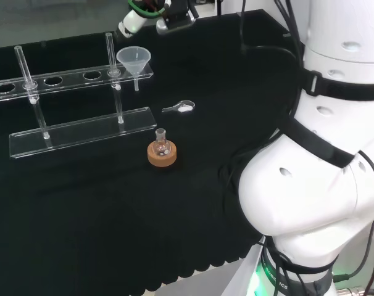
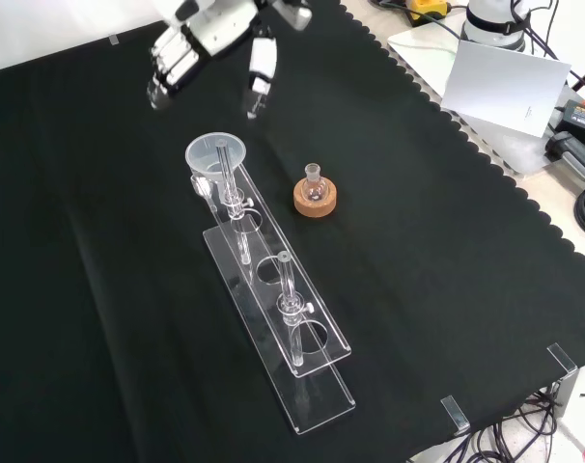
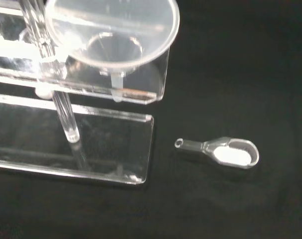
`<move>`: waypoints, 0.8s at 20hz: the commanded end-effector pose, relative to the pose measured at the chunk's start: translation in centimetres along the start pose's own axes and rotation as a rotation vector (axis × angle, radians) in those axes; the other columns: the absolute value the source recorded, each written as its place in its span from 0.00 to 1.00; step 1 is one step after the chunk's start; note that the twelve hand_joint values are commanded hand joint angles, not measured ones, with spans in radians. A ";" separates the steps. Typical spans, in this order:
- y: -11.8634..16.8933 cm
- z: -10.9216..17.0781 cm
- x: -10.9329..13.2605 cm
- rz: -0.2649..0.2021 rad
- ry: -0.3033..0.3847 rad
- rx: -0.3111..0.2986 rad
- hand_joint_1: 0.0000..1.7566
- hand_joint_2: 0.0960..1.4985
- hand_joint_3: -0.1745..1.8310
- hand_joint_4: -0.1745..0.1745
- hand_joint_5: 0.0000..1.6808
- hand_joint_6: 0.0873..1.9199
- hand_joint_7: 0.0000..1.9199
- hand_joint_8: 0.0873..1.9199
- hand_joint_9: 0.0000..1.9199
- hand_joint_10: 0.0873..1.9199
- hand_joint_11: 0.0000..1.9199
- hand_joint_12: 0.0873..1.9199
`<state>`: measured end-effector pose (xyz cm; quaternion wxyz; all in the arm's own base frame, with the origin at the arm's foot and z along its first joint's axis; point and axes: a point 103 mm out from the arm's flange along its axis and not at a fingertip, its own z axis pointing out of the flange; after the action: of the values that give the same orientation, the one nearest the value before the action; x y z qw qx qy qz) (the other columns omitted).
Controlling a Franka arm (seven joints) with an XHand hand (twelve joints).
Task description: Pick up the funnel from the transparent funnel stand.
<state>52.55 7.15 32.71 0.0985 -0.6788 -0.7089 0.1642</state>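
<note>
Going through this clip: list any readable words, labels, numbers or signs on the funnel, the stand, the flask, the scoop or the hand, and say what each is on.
None can be read.
The funnel, the clear funnel stand, the small flask on its cork ring and the scoop carry no visible print.
The hand shows no legible marking.
The white sheet at the front view's top right looks blank.
</note>
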 end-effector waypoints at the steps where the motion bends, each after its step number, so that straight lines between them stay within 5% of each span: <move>1: 1.8 1.8 -0.1 0.000 -0.009 0.067 0.19 0.51 0.18 0.52 0.04 0.00 0.00 0.19 0.07 0.37 0.06 0.74; 8: 2.4 3.0 0.1 -0.018 0.001 0.119 0.22 0.48 0.15 0.50 0.01 0.00 0.00 0.12 0.03 0.42 0.08 0.76; 16: 2.4 3.5 1.1 -0.048 -0.005 0.099 0.24 0.47 0.15 0.48 0.01 0.00 0.00 0.09 0.03 0.43 0.09 0.77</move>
<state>53.57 7.46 28.80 0.1367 -0.6615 -0.7094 0.2011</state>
